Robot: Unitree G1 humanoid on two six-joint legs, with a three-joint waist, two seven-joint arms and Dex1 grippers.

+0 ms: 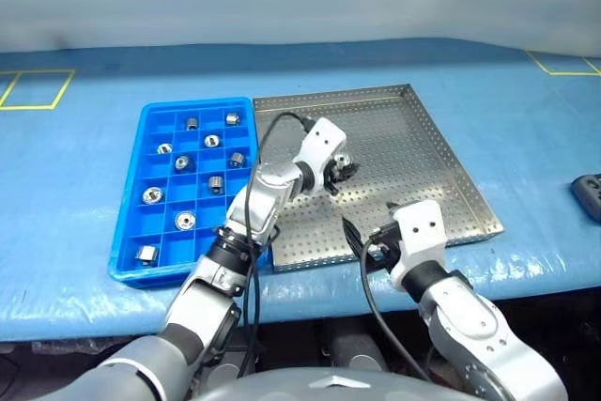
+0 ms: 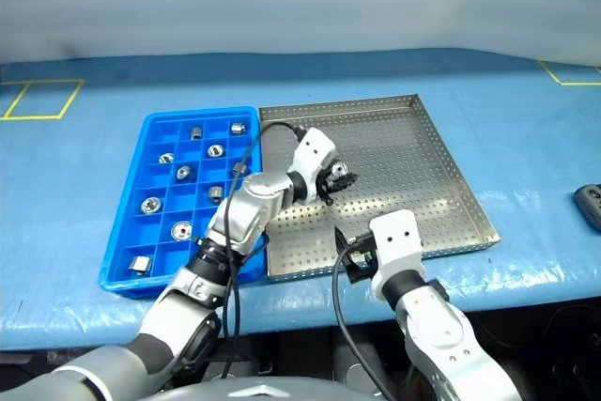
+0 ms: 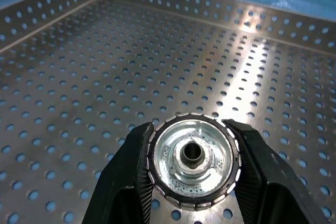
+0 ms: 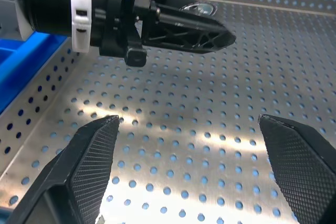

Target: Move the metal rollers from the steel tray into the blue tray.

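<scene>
Roller (image 3: 192, 161): clamped between the two black fingers (image 3: 128, 182) of the left gripper (image 1: 340, 172), raised over the steel tray (image 1: 423, 152), hole facing the wrist camera.
Right gripper (image 4: 191, 171): jaws wide apart, nothing between them, over the tray's near edge.
Blue tray (image 1: 131, 232): beside the steel tray; ten rollers (image 1: 151, 196) in separate cells.
Writing: none readable.
Cut off: dark object (image 1: 589, 196) at the table's right edge.

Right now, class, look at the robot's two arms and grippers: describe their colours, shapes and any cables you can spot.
Both arms are silver-grey rounded segments with black joints and white wrist blocks. A black cable loops along each arm. The left gripper and the right gripper each have two black fingers, wedge-shaped and tapering, with a fine textured surface.
</scene>
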